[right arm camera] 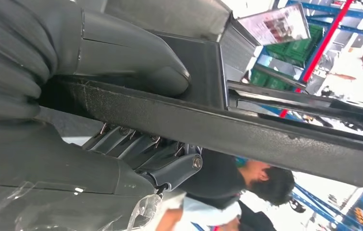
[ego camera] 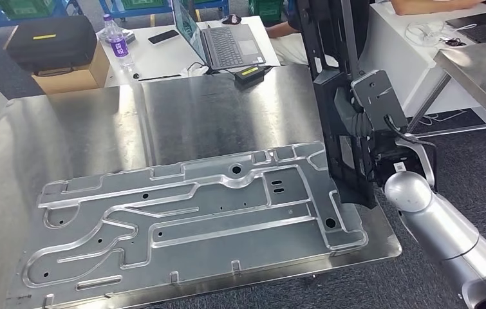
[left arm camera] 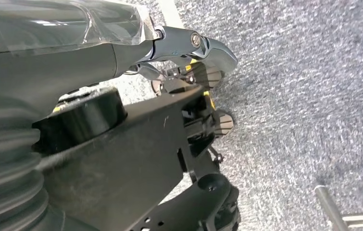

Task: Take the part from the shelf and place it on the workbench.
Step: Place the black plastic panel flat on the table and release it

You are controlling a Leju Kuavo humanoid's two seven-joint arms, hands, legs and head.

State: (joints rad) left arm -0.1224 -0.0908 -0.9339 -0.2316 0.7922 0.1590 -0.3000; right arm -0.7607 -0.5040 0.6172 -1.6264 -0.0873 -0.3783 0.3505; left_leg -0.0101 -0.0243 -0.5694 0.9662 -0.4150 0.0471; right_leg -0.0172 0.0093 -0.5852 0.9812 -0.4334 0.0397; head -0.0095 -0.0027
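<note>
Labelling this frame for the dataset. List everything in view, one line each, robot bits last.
black part: 1, black, held upright over the workbench's right edge
workbench: 1, bare steel, centre
stamped panel: 1, silver, flat on the workbench, near side
laptop: 1, grey, open, on the white table behind
bottle: 1, clear with purple label, white table
phone: 1, black, white table
black case: 1, black, on a cardboard box, far left
person: 1, dark top, behind the part in the right wrist view
right robot hand: 1, grey, grips the black part's edge
left robot hand: 1, grey and silver, hangs over grey carpet, fingers curled
</note>
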